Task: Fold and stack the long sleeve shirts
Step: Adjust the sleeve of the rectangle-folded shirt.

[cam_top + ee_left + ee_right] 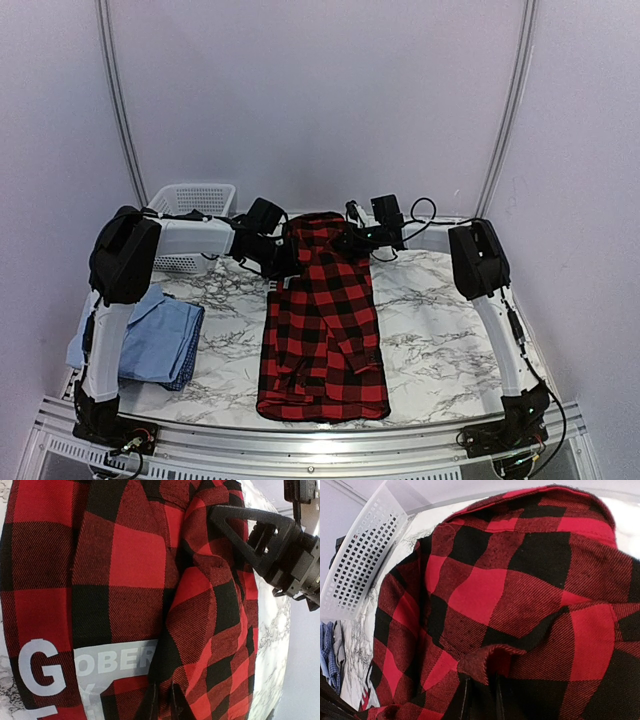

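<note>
At table (430,330) centre, flannel shirt (322,320)

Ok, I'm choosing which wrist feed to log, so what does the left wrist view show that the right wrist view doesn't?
Only the left wrist view: white block lettering on the flannel shirt, and the right end effector gripping its edge. Only the right wrist view: the white mesh basket and a sliver of the light blue shirt. Both: the red-and-black flannel on the marble table, pinched by that camera's own end effector.

Marbled table (430,330) bears the flannel shirt (322,330), blue shirt (160,340) and basket (190,200).
</note>
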